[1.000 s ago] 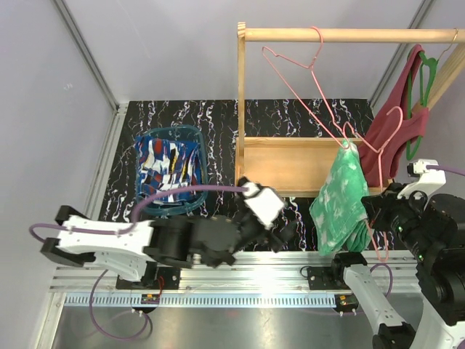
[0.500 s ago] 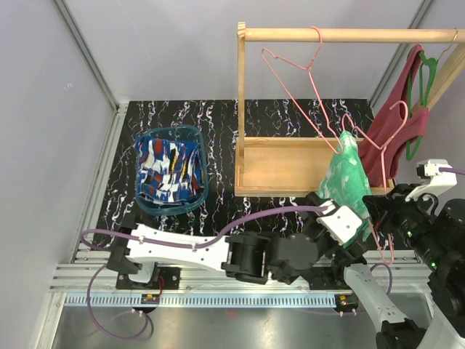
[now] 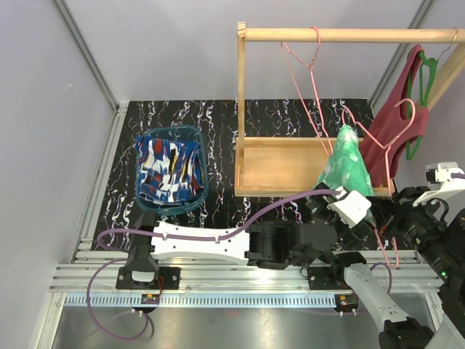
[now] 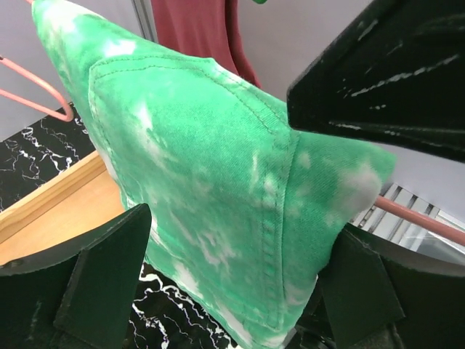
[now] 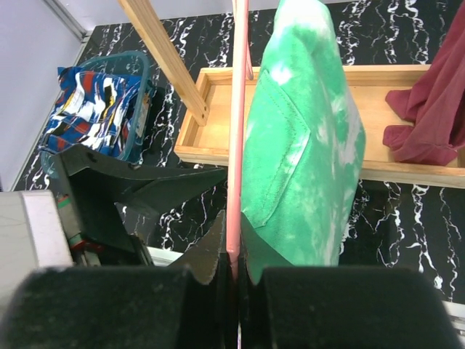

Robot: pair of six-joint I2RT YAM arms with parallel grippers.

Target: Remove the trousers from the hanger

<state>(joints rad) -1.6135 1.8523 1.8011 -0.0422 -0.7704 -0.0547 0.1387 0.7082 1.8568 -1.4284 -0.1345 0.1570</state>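
The green trousers (image 3: 347, 163), mottled with white, hang folded over a pink wire hanger (image 3: 386, 142) at the right of the wooden rack. My left gripper (image 3: 365, 217) is open, with its fingers on either side of the trousers' lower end (image 4: 232, 218). My right gripper (image 3: 390, 218) is shut on the hanger's pink bar (image 5: 235, 145), with the green trousers (image 5: 305, 138) just to its left. The blue patched trousers (image 3: 171, 169) lie in a teal basket (image 3: 168, 131) at the left, and also show in the right wrist view (image 5: 83, 120).
A wooden rack with a top rail (image 3: 349, 34) and a base tray (image 3: 283, 169) stands mid-table. An empty pink hanger (image 3: 312, 65) hangs from the rail. A maroon top (image 3: 396, 120) on a green hanger (image 3: 425, 76) hangs at the far right. Grey walls enclose the table.
My left arm has swung from the table's middle to the right and put its open jaws around the green trousers. The trousers and their hanger have shifted up and right; the empty hanger swung.
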